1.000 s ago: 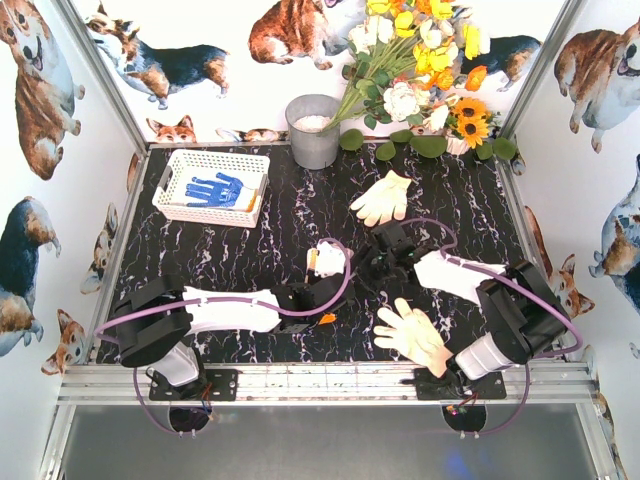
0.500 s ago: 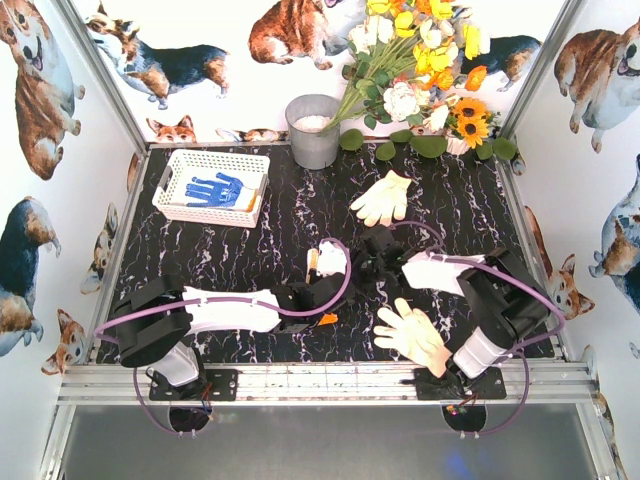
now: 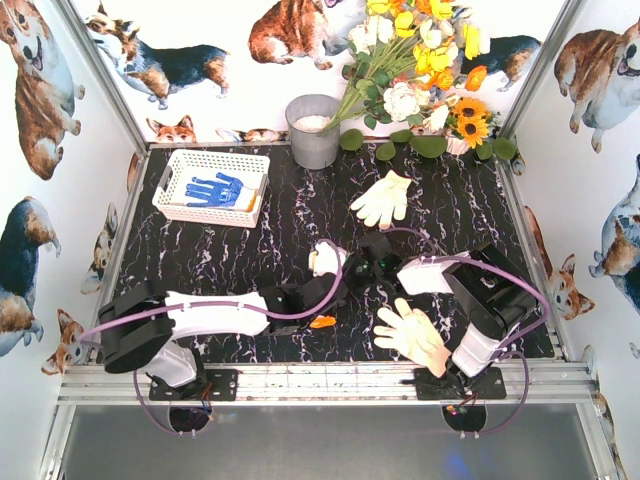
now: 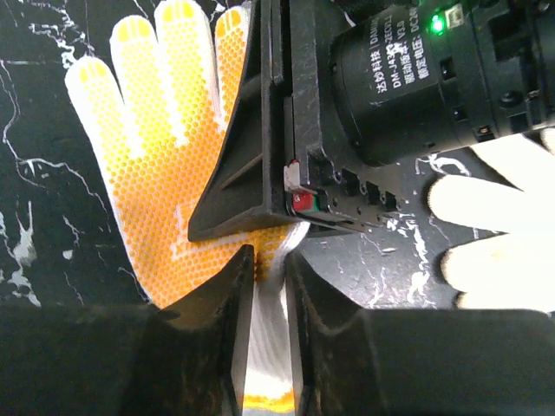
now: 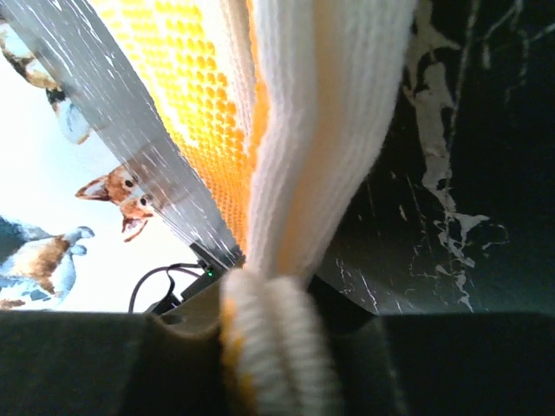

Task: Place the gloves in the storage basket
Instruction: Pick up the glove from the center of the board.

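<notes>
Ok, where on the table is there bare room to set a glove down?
Bare tabletop between the storage basket and the cream glove, in front of the bucket; also on the basket's near side. Crowded mid-table, where left gripper and right gripper clamp the yellow glove.

Your left gripper has its two black fingers closed on the white cuff of the yellow-dotted glove. The glove lies dotted side up on the black marbled table. A black motor housing with a green light covers the glove's right side. A cream glove lies at the right edge.
</notes>
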